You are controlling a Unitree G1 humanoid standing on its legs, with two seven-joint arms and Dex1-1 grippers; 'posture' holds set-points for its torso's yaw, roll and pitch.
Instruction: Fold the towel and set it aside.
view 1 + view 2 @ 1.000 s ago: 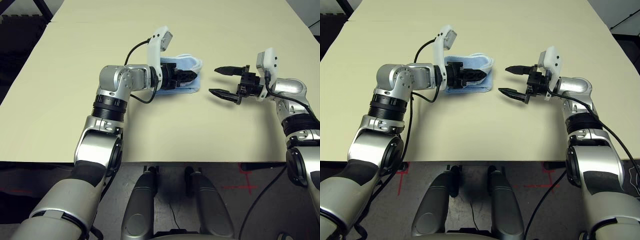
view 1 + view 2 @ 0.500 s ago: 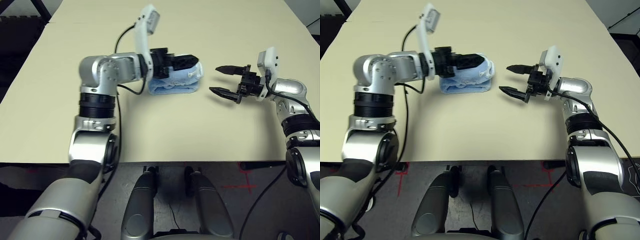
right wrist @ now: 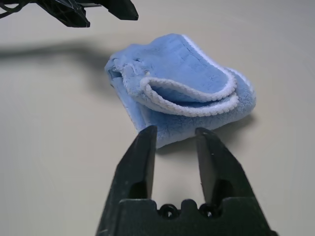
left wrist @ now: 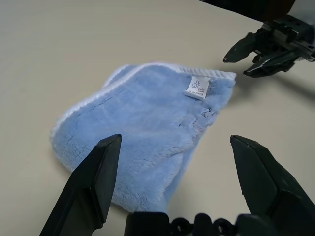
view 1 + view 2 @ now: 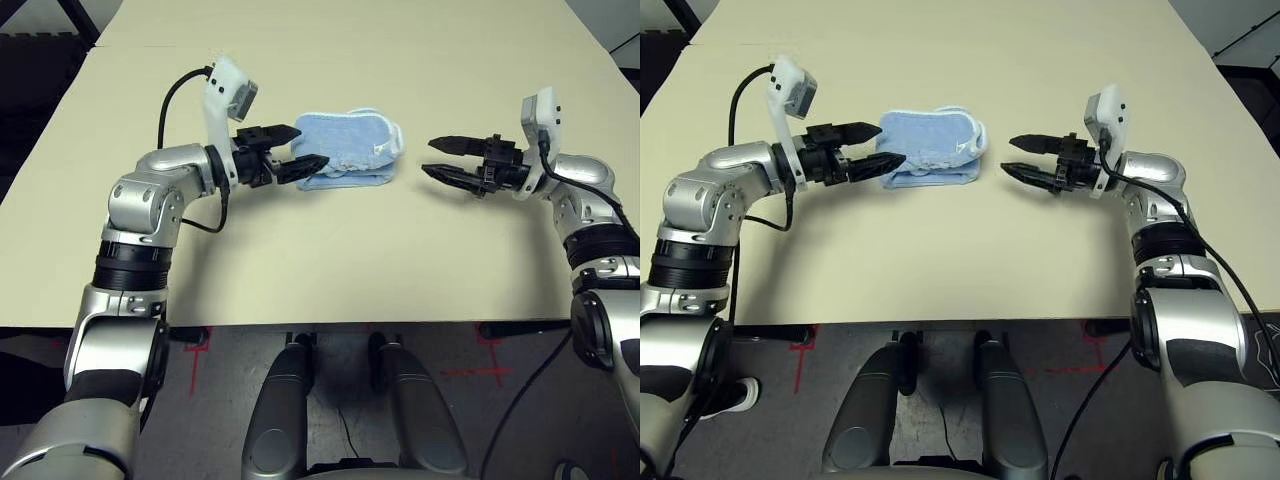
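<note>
Your left gripper (image 5: 293, 148) is no longer buried in the towel (image 5: 347, 149): a second ago its black fingers were pushed into the folds, half a second ago they were lifting the top layer, and now the arm has drawn back toward your left. The gripper is sitting just beside the towel's left edge with its two fingers spread wide and holding nothing, as the left wrist view is showing with both fingertips (image 4: 108, 150) standing apart on either side of the cloth.

The towel is lying folded into a small, thick bundle on the beige table (image 5: 330, 260), between your two grippers. It is flatter than it was half a second ago, with its white stitched hem curling around the right end in stacked layers.

Your right gripper (image 5: 1012, 158) is hovering over the table just right of the towel, apart from it, much where it was before. It has partly closed since then, so the head camera is now seeing less of a gap between the fingers. They are parted, with nothing between them, and in the right wrist view the bundle's hemmed end is showing beyond the tips.

A small white label (image 4: 196, 87) is sewn on the top layer near the right end. It is carrying a tiny mark and some print that is too small to read.
</note>
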